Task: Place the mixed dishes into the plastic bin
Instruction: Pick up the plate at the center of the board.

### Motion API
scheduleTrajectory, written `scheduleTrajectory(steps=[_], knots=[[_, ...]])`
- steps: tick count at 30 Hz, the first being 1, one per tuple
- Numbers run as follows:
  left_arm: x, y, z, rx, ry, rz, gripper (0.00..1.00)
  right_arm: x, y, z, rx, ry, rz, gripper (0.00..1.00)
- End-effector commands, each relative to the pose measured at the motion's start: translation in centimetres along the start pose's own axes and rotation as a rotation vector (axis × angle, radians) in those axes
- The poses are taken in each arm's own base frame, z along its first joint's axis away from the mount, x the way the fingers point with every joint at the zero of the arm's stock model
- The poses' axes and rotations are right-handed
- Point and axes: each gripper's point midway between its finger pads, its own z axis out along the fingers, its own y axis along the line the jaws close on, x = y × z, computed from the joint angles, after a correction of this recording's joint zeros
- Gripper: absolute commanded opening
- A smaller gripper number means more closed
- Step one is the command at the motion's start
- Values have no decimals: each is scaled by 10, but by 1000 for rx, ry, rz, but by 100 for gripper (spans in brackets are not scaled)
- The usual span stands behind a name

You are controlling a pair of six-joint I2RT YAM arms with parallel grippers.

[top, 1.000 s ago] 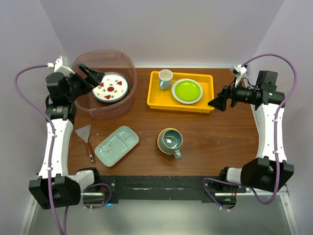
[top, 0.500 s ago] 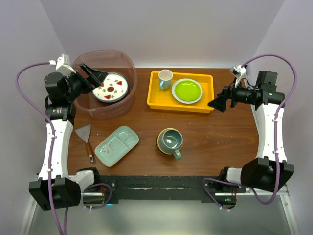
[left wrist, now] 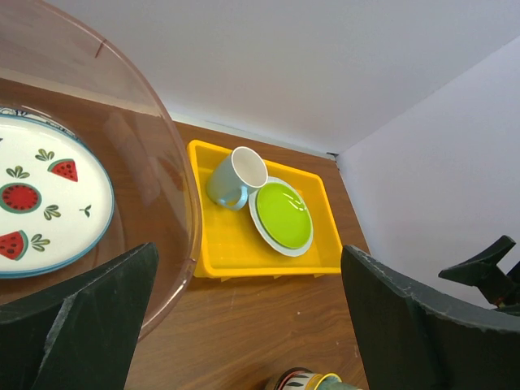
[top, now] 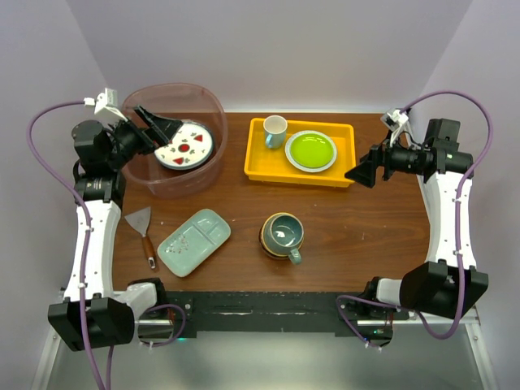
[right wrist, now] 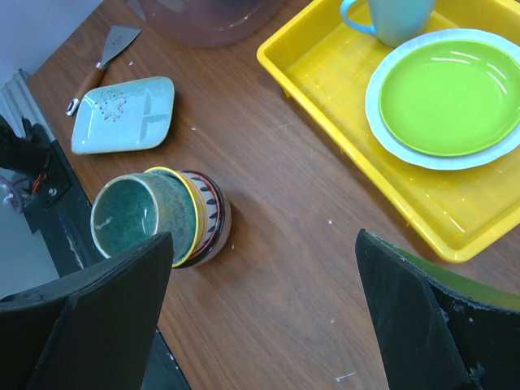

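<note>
The plastic bin (top: pixel 210 106) stands at the table's back left, and a white plate with red watermelon marks (top: pixel 185 146) (left wrist: pixel 41 203) lies flat inside it. My left gripper (top: pixel 160 128) hovers open and empty over the bin's left side. A pale green divided tray (top: pixel 194 241) (right wrist: pixel 123 116) lies near the front left. A teal mug (top: pixel 284 234) (right wrist: pixel 134 218) sits in stacked patterned bowls (right wrist: pixel 205 213) at front centre. My right gripper (top: pixel 361 171) is open and empty by the right end of the yellow tray.
A yellow tray (top: pixel 258 158) (left wrist: pixel 236 252) at the back holds a small white cup (top: pixel 275 130) and a lime-green plate (top: pixel 310 150). A metal scraper with a wooden handle (top: pixel 143 229) lies at the left edge beside the divided tray.
My left gripper has risen slightly and moved a little right over the bin. The plate lies in the bin as before. The right arm has barely moved.
</note>
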Motion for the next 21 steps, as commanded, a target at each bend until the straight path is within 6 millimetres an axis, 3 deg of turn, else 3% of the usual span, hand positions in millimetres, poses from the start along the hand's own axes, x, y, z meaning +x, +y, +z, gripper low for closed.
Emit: scheduleTrajectory(steps=[1,21], knots=[[-17,-27,-10,84,-44,50,100,-14,11,-7,-15,-34,-64,98],[-19,-39,-12,130,-39,48,100,-14,11,-6,-26,-28,-64,98]])
